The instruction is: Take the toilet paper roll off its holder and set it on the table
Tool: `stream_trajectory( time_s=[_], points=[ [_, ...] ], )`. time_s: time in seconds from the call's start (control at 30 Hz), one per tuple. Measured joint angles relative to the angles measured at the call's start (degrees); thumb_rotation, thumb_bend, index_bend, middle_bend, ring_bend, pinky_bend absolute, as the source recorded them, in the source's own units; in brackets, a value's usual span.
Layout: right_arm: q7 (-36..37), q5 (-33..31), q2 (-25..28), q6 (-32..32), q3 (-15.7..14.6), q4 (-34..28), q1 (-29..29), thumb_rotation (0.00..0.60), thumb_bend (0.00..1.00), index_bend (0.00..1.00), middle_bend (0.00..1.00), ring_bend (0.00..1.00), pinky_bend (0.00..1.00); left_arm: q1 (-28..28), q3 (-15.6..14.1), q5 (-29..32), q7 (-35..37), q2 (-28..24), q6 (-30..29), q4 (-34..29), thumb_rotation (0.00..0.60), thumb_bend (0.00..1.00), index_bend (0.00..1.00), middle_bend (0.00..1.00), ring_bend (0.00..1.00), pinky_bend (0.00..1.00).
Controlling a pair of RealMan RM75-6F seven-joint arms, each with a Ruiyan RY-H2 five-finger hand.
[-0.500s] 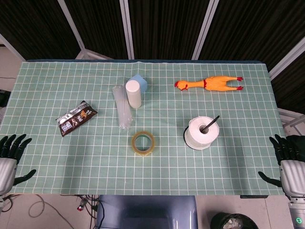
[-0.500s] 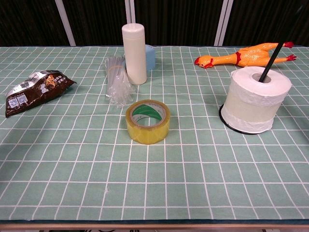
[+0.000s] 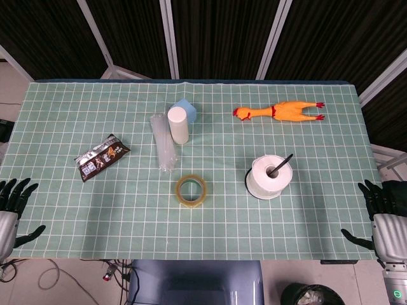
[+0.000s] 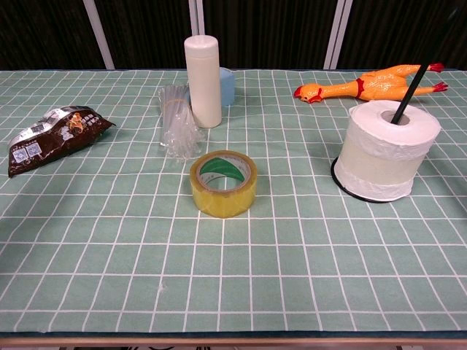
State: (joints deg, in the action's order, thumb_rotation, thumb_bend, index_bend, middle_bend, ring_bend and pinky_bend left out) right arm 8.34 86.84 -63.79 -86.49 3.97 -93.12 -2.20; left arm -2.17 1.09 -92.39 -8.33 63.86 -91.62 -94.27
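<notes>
Head view shows one toilet paper roll [image 3: 269,176] on its holder [image 3: 280,166], one tape roll [image 3: 191,190], one snack bag [image 3: 101,156] with unreadable print. Left robot hand [image 3: 11,213] and right robot hand [image 3: 385,213] are spread, holding nothing, off the bench [image 3: 76,203].

A lab or robot test room is suggested. A table [image 3: 63,108] covered with a green grid mat is seen, backed by dark panels [image 3: 216,35] in a metal frame along the top edge. Loose cables [image 3: 48,276] are seen on the bare floor, lower left.
</notes>
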Motion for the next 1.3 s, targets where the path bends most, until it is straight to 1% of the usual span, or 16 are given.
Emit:
stream_trajectory(
  time_s=[0.17,0.27,0.4,0.57,0.73,0.83,0.93,1.03,1.17,1.3],
  points=[
    [0.61,-1.72,0.85,2.38,-0.46,-2.01,-0.23,0.600,0.04,0.00,0.00,0.01,0.04,0.19,-0.26,-0.54,0.41,-0.29,-0.35,-0.38,0.600,0.04,0.14,0.06,0.00,0.00],
    [1.11,-2.30,1.24,2.61,-0.36,-2.55,-0.26,0.600,0.04,0.00,0.00,0.01,0.04,0.56,-0.36,-1.07,0.76,-0.47,-1.28,-0.58,0.600,0.04,0.14,0.06,0.00,0.00],
    [1.70,-2.47,1.16,2.73,-0.26,-2.94,-0.30,0.600,0.04,0.00,0.00,0.01,0.04,0.37,-0.23,-0.61,0.43,-0.25,-0.60,-0.42,0.600,0.04,0.14,0.06,0.00,0.00],
    [2.04,-2.18,1.01,3.08,-0.86,-4.16,-0.18,0.600,0.04,0.00,0.00,0.01,0.04,0.23,-0.27,-0.78,0.84,-0.32,-0.53,-0.49,0.600,0.04,0.14,0.06,0.00,0.00],
    [4.97,-2.41,1.08,5.35,-1.37,-5.40,-0.65,0.600,0.04,0.00,0.00,0.00,0.01,0.10,-0.09,-0.42,1.35,-0.27,-0.27,-0.32,0.600,0.04,0.14,0.06,0.00,0.00],
    [8.67,-2.90,1.03,7.53,-1.18,-5.96,-1.62,0.600,0.04,0.00,0.00,0.00,0.00,-0.11,0.14,0.13,1.25,-0.06,0.21,-0.25,0.600,0.04,0.14,0.06,0.00,0.00],
    [13.79,-3.81,0.62,10.32,-0.37,-6.25,-3.23,0.600,0.04,0.00,0.00,0.00,0.00,-0.17,0.17,-0.02,1.01,0.09,0.16,-0.24,0.600,0.04,0.14,0.06,0.00,0.00],
    [18.55,-5.95,-0.84,13.93,1.33,-6.10,-5.56,0.600,0.04,0.00,0.00,0.00,0.00,-0.11,0.10,-0.21,0.81,0.19,-0.02,-0.24,0.600,0.04,0.14,0.06,0.00,0.00],
    [24.50,-11.47,-4.82,18.48,4.37,-4.98,-8.43,0.600,0.04,0.00,0.00,0.00,0.00,-0.03,0.24,0.18,0.50,0.32,-0.09,-0.27,0.600,0.04,0.14,0.06,0.00,0.00],
    [27.14,-16.65,-9.97,21.39,6.76,-1.97,-10.55,0.600,0.04,0.00,0.00,0.00,0.00,-0.05,0.31,0.45,0.28,0.36,0.11,-0.29,0.600,0.04,0.14,0.06,0.00,0.00]
  ],
)
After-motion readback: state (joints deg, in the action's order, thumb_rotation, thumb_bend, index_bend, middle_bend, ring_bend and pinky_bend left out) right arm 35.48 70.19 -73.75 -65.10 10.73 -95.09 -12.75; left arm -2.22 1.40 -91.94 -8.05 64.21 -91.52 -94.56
